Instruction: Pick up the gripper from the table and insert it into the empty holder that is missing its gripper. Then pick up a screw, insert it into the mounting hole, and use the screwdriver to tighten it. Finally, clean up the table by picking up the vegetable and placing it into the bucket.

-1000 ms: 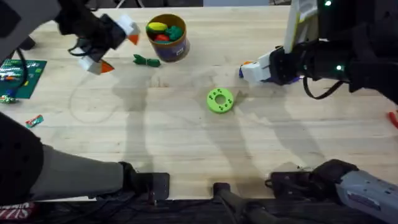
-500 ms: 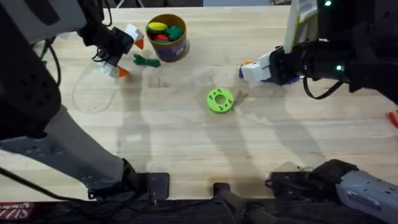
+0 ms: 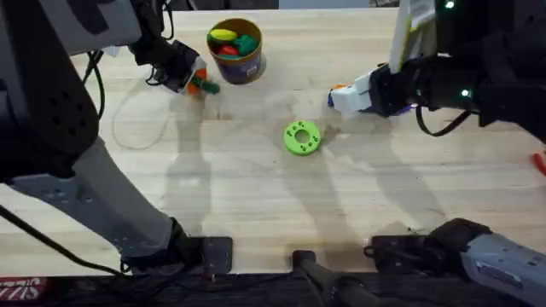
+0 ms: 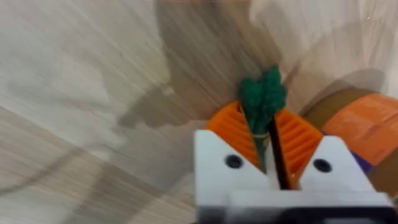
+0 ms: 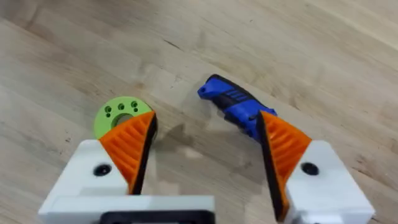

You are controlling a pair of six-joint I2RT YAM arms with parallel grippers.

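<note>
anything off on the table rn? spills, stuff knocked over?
Nothing stands out. The bucket stands upright with toy foods inside, the green disc lies flat mid-table, and the screwdriver lies on the wood under the open right claw. The left claw is shut on the vegetable beside the bucket.

Dark green vegetable [image 4: 262,99], blue screwdriver [image 5: 233,104], purple-blue bucket [image 3: 247,68] with tan-yellow rim, green disc [image 3: 302,137]
</note>
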